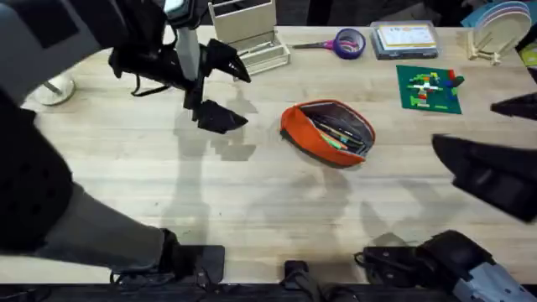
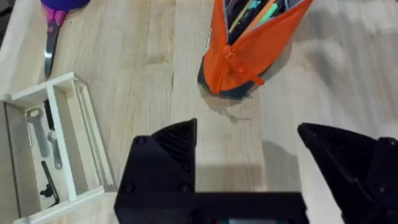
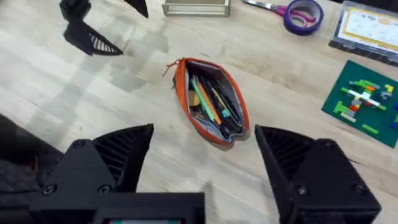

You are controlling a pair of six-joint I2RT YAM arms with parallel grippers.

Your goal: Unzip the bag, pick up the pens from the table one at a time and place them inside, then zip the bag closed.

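Now the bag [image 3: 211,102] lies unzipped on the counter [image 1: 252,201], pens [image 3: 208,99] inside. Both pincers, left [image 2: 249,146] and right [image 3: 202,140], are held apart, empty. If the zip pull is tugged unbraced, the bag could be dragged and pens spilled.

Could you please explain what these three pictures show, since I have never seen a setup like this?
Two robot arms work at a wooden table. One camera looks down from above; the other two ride on the arms' wrists. The left tool and the right tool are both open and hold nothing. In the middle lies an orange bag, unzipped, with pens inside. Around it are purple-handled scissors, a green brick plate and a small open tray.
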